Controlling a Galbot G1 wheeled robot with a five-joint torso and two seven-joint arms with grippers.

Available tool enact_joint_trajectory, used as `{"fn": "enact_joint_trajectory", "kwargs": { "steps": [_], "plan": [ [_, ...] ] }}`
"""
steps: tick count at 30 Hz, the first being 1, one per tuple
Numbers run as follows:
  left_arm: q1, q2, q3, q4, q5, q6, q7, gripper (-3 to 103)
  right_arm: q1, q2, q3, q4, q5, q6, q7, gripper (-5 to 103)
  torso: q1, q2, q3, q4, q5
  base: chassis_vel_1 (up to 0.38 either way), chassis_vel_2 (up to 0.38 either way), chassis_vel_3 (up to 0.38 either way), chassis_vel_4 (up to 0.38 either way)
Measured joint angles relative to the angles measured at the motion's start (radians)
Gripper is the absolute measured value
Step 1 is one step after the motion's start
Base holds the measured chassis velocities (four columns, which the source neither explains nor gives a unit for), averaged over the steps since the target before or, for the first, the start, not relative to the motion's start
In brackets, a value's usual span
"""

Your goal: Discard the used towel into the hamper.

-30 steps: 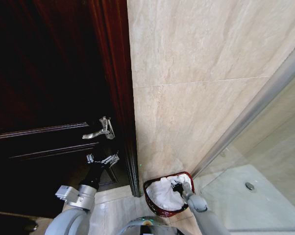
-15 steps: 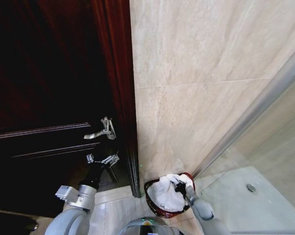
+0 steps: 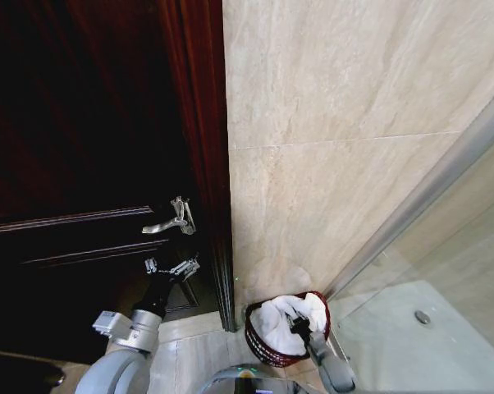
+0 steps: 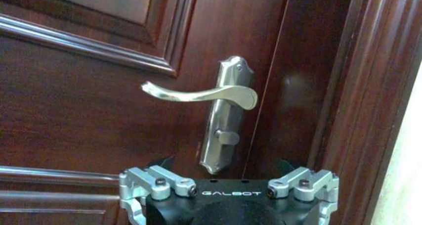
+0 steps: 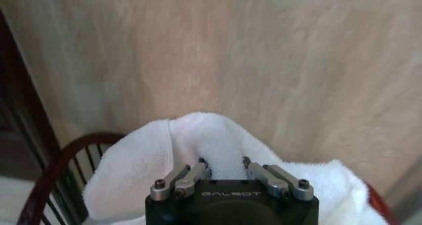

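Head view, starting at my left: my left arm is raised in front of the dark wooden door (image 3: 75, 164), its left gripper (image 3: 172, 267) pointing straight ahead and hanging just below the silver lever handle (image 3: 166, 224) without touching it. From here its fingers stand apart with nothing between them. My left wrist view shows what the head view cannot: the handle's long backplate (image 4: 226, 118) with a small thumb-turn low on it, the moulded door panel, and the door frame (image 4: 369, 101) running beside it.

Moving right, past the frame, comes the beige tiled wall (image 3: 337, 123), and at its foot on the floor sits the hamper (image 3: 266, 352), tucked into the corner between the wall and the glass shower screen (image 3: 444, 271). The white towel (image 3: 272, 324) is bunched up inside it and rises above the rim. My right arm comes up from the bottom edge, and the right gripper (image 3: 297, 322) is down in the hamper, in the cloth.

My right wrist view gives the closer look: the fingers (image 5: 189, 174) are pinched on a raised fold of the towel, the cloth swelling up on both sides of them, with the hamper's reddish-brown ribs curving past at the side.
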Motion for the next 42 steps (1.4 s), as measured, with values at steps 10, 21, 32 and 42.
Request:
{"fn": "enact_joint_trajectory", "kwargs": {
  "steps": [10,21,32,42],
  "plan": [
    [0.000,0.000,0.000,0.000,0.000,0.000,0.000,100,-0.126,0.013,-0.002,0.080,0.015,0.052,0.019,18,0.000,0.000,0.000,0.0000,0.0001,0.000,0.000,0.000,0.000],
    [0.000,0.000,0.000,0.000,0.000,0.000,0.000,100,-0.234,0.016,0.020,0.174,0.016,0.056,0.020,18,0.000,0.001,0.000,0.0001,0.0001,0.000,0.000,0.000,0.000],
    [0.000,0.000,0.000,0.000,0.000,0.000,0.000,100,-0.265,0.033,0.093,0.170,-0.134,0.199,-0.010,18,0.001,0.001,0.001,0.0001,-0.0002,0.000,0.000,0.000,0.000],
    [0.000,0.000,0.000,0.000,0.000,0.000,0.000,100,-0.287,0.015,0.111,0.199,0.079,0.107,-0.248,18,0.001,0.001,0.001,0.0001,-0.0004,0.000,0.000,0.000,0.000]
  ]
}}
